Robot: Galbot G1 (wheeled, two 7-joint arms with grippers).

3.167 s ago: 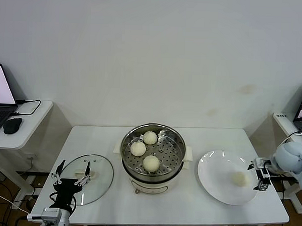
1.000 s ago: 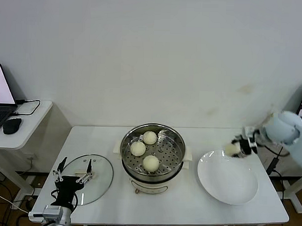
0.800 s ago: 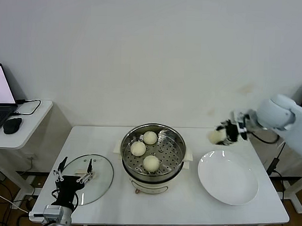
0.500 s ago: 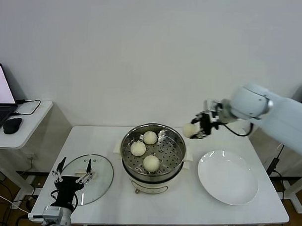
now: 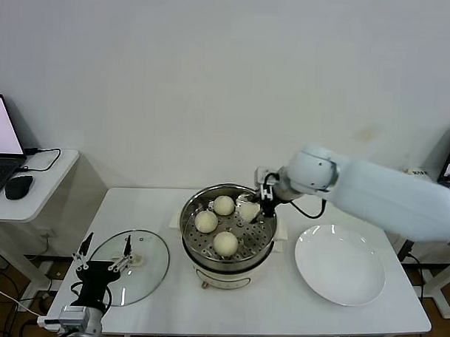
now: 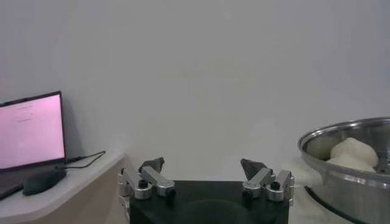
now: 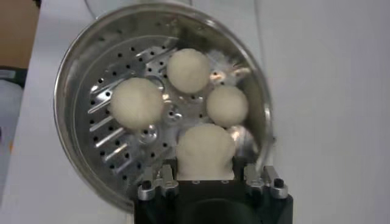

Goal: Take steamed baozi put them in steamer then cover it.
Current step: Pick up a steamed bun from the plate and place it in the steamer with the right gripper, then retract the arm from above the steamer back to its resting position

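Note:
The steel steamer (image 5: 184, 228) stands mid-table with three baozi (image 5: 224, 243) on its perforated tray. My right gripper (image 5: 262, 199) hangs over the pot's far right side, shut on another baozi (image 5: 249, 211). In the right wrist view that baozi (image 7: 205, 152) fills the space between the fingers of the right gripper (image 7: 205, 165), just above the tray (image 7: 116, 146), with the other baozi (image 7: 137, 102) beyond it. The glass cover (image 5: 144, 273) lies flat at the table's front left. My left gripper (image 5: 102, 262) waits open over its left edge; the left wrist view shows the left gripper (image 6: 202, 165) with nothing between its fingers.
A white plate (image 5: 340, 265) lies bare to the right of the steamer. A side table at the far left carries a laptop (image 6: 30, 131) and a mouse (image 5: 18, 186). The wall stands close behind the table.
My right gripper has carried the baozi from above the plate leftward and down to the steamer's right side. The plate now lies bare. The left arm has hardly moved.

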